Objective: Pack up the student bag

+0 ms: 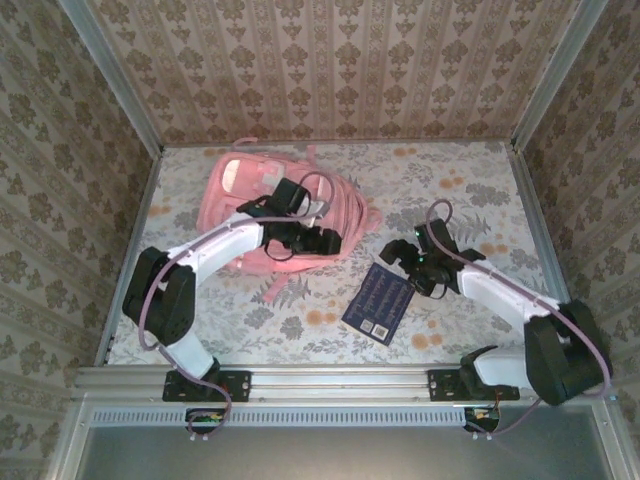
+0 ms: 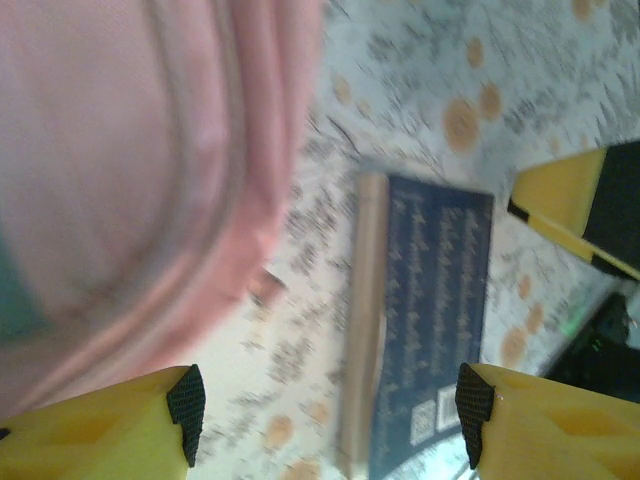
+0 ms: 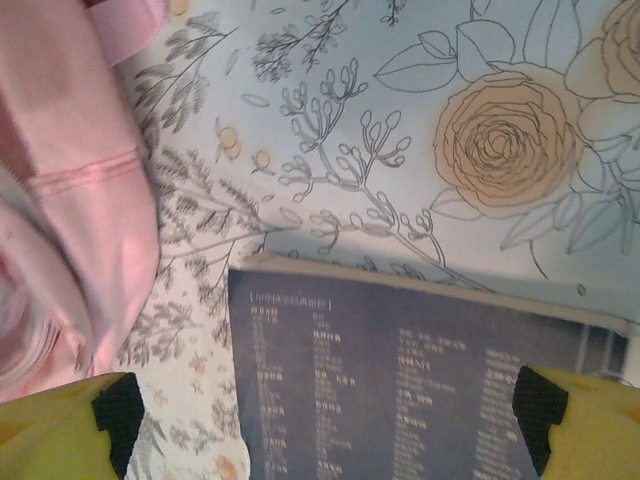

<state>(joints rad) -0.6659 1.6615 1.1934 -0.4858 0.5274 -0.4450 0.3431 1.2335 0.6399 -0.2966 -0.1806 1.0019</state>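
Floral table (image 1: 450, 200) | student bag (image 1: 230, 205) beside left jaws | book (image 1: 378, 300) near right jaws

Illegible white print on book (image 3: 400, 380)

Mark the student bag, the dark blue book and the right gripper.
student bag (image 1: 222, 207), top external view, left side of pink body.
dark blue book (image 1: 378, 300), top external view, middle of cover.
right gripper (image 3: 330, 428), right wrist view, midway between its fingertips.

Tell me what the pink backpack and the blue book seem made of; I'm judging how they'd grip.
Student bag: soft woven fabric, matte; it sags and shows stitched seams. Book: paper pages under a card cover, probably smooth with little sheen; pale page edges run beside the printed dark blue cover.
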